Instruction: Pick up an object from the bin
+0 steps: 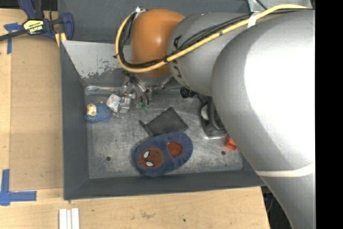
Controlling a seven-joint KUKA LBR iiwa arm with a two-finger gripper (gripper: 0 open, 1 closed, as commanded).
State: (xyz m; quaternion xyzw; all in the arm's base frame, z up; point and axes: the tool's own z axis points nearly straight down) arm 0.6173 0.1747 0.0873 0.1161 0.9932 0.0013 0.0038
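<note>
My gripper (pixel 136 95) hangs low under the orange wrist cover, over the back left part of the bin floor. Right beside it on the left lies a small crumpled silvery-clear thing (pixel 115 101), touching or nearly touching the gripper. Further left rests a small blue piece with a pale yellow lump (pixel 95 112) on it. A dark grey flat square (pixel 164 122) lies just in front of the gripper, to its right. A blue slipper with two red cartoon faces (pixel 162 154) sits near the bin's front wall.
A clear plastic item (pixel 100 89) lies along the back wall at the left. A black-and-white object (pixel 209 119) and a small orange piece (pixel 230 143) peek out from under the arm at the right. The arm covers the bin's right side.
</note>
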